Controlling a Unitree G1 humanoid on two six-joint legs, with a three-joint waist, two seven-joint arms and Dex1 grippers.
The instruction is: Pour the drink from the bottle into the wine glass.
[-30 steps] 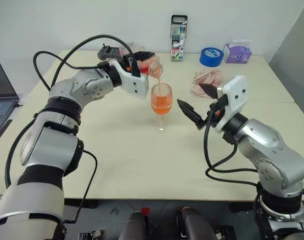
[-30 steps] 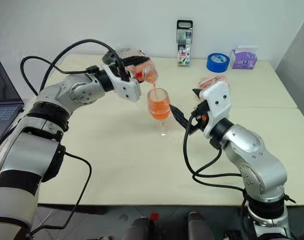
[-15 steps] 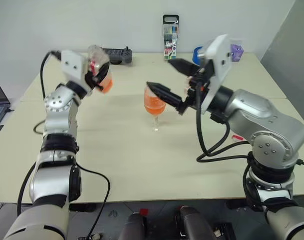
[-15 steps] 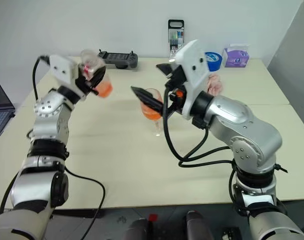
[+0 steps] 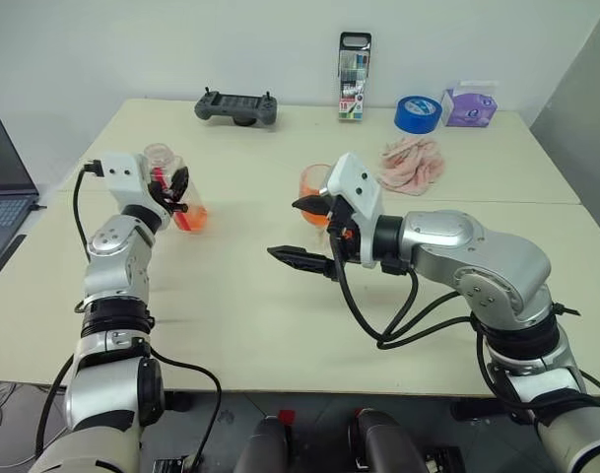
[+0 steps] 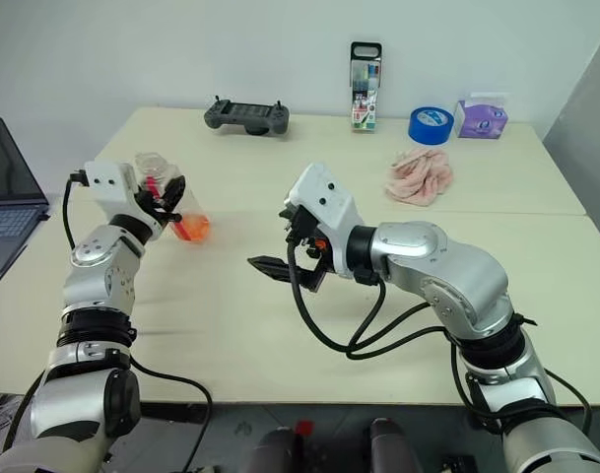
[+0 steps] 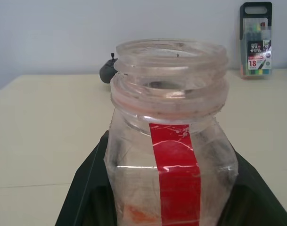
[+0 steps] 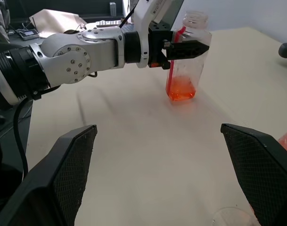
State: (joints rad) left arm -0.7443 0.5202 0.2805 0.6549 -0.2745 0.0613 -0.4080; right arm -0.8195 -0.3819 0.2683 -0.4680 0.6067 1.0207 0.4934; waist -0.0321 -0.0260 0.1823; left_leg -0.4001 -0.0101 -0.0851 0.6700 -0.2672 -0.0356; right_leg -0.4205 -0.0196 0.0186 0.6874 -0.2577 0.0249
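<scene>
The bottle [image 5: 166, 182] stands upright at the table's left, uncapped, with a red label strip [image 7: 175, 174]. A little orange drink [image 5: 191, 219] lies at its bottom. My left gripper [image 5: 174, 189] is shut on its body, black fingers [image 7: 86, 188] on either side. Its base is at or just above the tabletop; I cannot tell which. The wine glass [image 5: 312, 182] holds orange drink and stands mid-table, partly hidden behind my right gripper [image 5: 304, 233]. That gripper is open, pointing left toward the bottle [image 8: 183, 66], its fingers [image 8: 63, 174] wide apart and holding nothing.
Along the far edge lie a grey game controller [image 5: 235, 106], a marker case [image 5: 354, 61], a blue tape roll [image 5: 416, 111] and a purple tissue pack [image 5: 467, 103]. A pink cloth [image 5: 413, 163] lies behind the glass. A laptop [image 5: 4, 187] sits at the left.
My left gripper has swung the bottle from tilted over the glass to upright, moving it left and down. The right gripper has moved left, in front of the glass. The camera shifted too.
</scene>
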